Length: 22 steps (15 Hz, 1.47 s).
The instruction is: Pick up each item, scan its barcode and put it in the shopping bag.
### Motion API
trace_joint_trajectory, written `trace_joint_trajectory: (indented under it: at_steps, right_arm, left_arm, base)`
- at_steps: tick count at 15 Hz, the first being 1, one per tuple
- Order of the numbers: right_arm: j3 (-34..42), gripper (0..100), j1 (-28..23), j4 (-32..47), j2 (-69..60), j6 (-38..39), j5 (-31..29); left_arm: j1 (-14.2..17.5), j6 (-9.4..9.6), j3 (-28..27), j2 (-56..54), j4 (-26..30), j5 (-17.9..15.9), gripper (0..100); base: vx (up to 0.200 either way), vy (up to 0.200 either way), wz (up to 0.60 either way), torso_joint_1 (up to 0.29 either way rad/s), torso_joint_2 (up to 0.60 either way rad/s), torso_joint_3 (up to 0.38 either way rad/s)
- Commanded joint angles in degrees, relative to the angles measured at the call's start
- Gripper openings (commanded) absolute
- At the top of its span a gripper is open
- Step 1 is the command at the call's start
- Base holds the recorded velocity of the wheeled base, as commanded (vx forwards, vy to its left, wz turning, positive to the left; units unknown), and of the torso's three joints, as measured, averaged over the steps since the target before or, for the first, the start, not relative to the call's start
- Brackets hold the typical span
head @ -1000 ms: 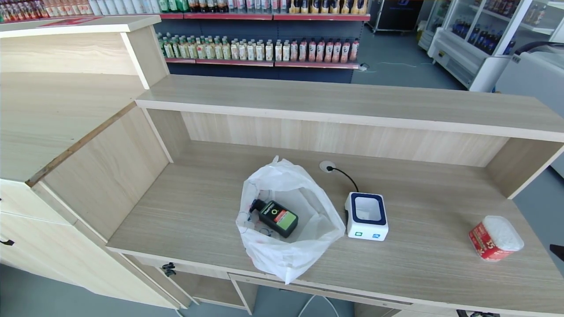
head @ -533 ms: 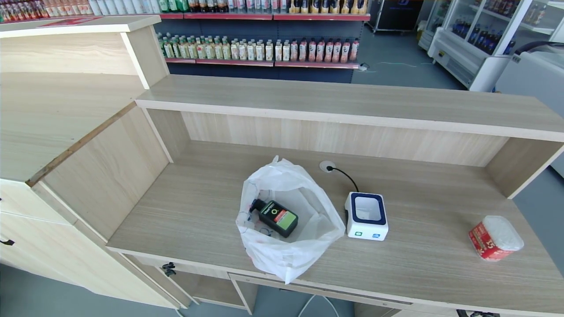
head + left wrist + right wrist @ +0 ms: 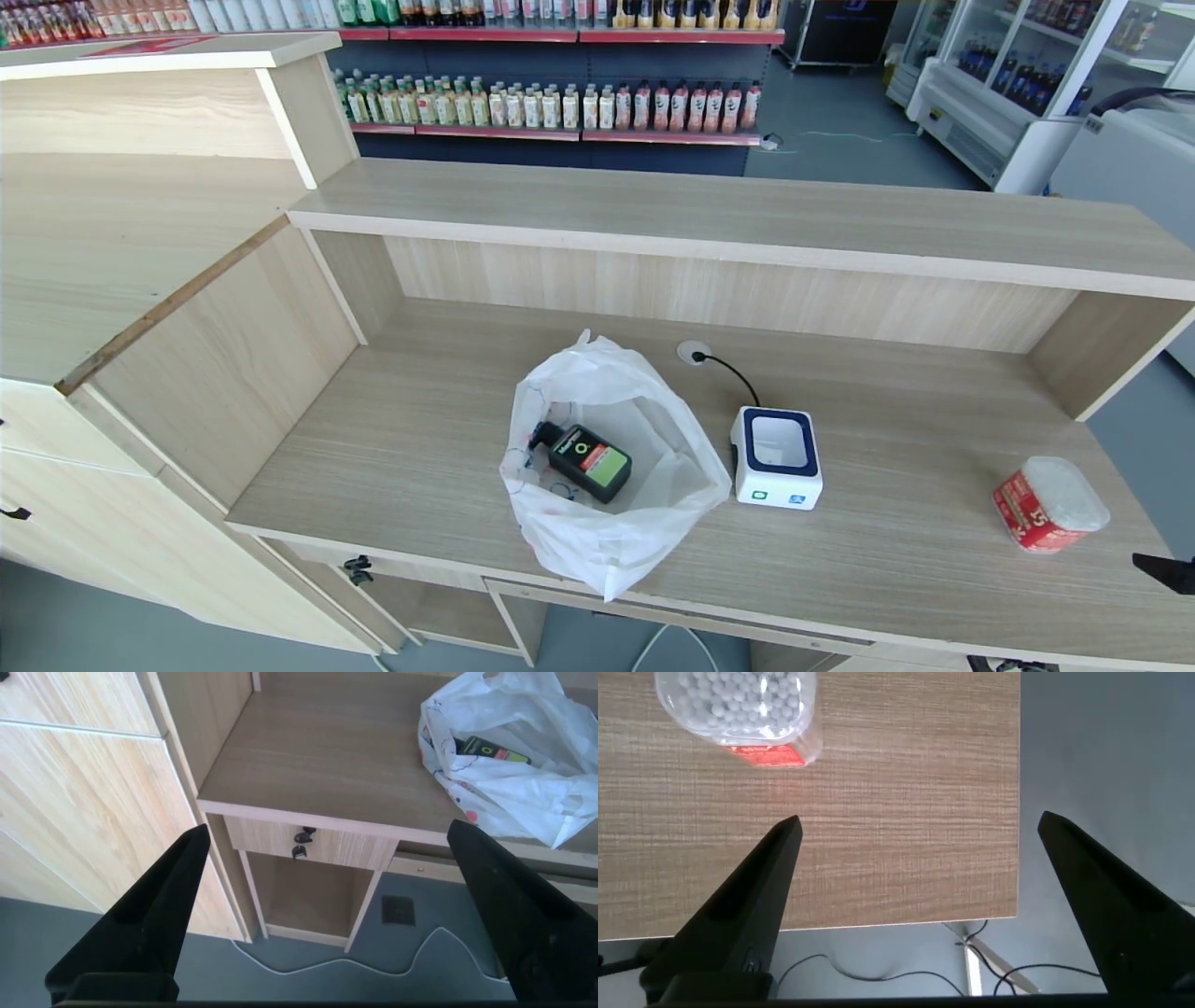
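A white plastic shopping bag (image 3: 611, 541) lies open mid-counter, with a dark green bottle (image 3: 588, 462) inside; both also appear in the left wrist view, bag (image 3: 509, 779) and bottle (image 3: 486, 749). To its right sits the white, blue-rimmed barcode scanner (image 3: 777, 457). A red tub with a clear lid over white beads (image 3: 1050, 504) lies at the counter's right end. My right gripper (image 3: 920, 819) hovers open just short of that tub (image 3: 738, 709), over the counter's front right corner. My left gripper (image 3: 327, 829) hangs open above and in front of the counter's left end.
The counter (image 3: 887, 560) has a raised back shelf (image 3: 747, 215) and side walls. A black cable (image 3: 728, 373) runs from the scanner to a hole in the desktop. A keyed drawer (image 3: 304, 845) sits under the left front edge. Store shelves of bottles (image 3: 560, 103) stand behind.
At the head view's right edge the right gripper's dark tip has dropped lower and come further into view. Bag, bottle, scanner and tub have not moved.
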Motion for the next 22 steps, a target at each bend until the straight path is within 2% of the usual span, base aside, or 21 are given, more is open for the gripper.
trace_joint_trajectory:
  at_steps: [1,4,9,22]
  right_arm:
    - [-0.73,100,1.1,-0.01,3.22,-0.53,0.41]
    - [-2.05,100,2.51,-0.18,6.82,-0.62,2.17]
    - [-6.62,100,4.71,-0.27,10.25,-0.97,8.32]
    - [-15.14,100,11.65,-0.36,17.89,-0.62,14.65]
  left_arm:
    - [0.04,0.0,0.0,0.0,0.01,0.01,100]
    - [0.04,0.0,0.0,0.0,0.01,0.01,100]
    - [0.04,0.0,0.0,0.0,0.01,0.01,100]
    - [0.04,0.0,0.0,0.0,0.01,0.01,100]
  base:
    - [0.0,0.0,0.0,0.0,0.0,0.0]
    - [0.0,0.0,0.0,0.0,0.0,0.0]
    - [0.0,0.0,0.0,0.0,0.0,0.0]
    - [0.0,0.0,0.0,0.0,0.0,0.0]
